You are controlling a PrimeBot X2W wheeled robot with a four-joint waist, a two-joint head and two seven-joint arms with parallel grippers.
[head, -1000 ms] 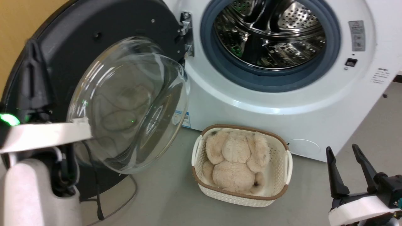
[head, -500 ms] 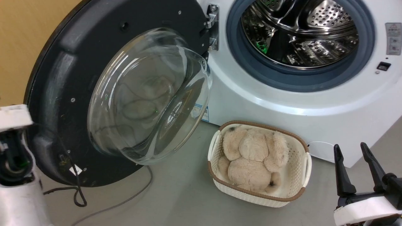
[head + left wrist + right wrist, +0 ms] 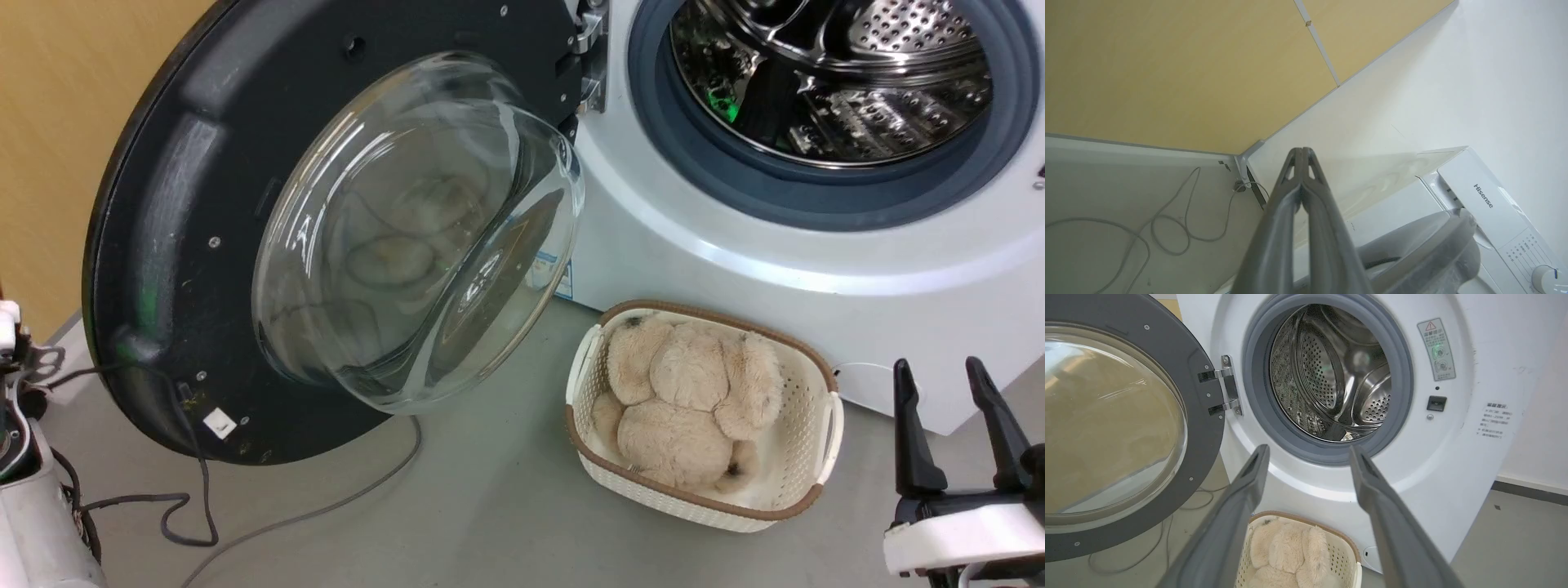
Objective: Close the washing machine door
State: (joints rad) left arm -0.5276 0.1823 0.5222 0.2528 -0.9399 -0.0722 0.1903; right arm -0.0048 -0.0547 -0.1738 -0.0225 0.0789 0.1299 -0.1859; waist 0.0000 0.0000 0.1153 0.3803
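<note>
Left wrist view first: my left gripper [image 3: 1301, 150] has its two fingers pressed together with nothing between them. The tips aim at the corner where the yellow wall [image 3: 1167, 69] meets the white one, mid-frame, touching nothing. Right wrist view: the right gripper [image 3: 1309, 448] has its fingers spread and empty, framing the lower lip of the drum [image 3: 1331, 375] at centre frame. In the head view it sits at the lower right, fingers pointing up, well apart from everything. Working outward, a pale piece of the left arm [image 3: 33, 531] shows at the lower left edge of the head view, near the outer rim of the washing machine door [image 3: 343, 245]. That door is swung wide open across the left and centre, glass bowl bulging toward me. It hinges at top centre to the washing machine [image 3: 735, 269] on the right. So I judge the closing push hasn't begun; this is the approach. Next I need the left fingers behind the door's free edge at the left, then a sweep toward the opening. The basket [image 3: 831, 408] with the plush toy [image 3: 694, 400] sits low at centre right. I reckon the door swings above it, but I can't be sure.
</note>
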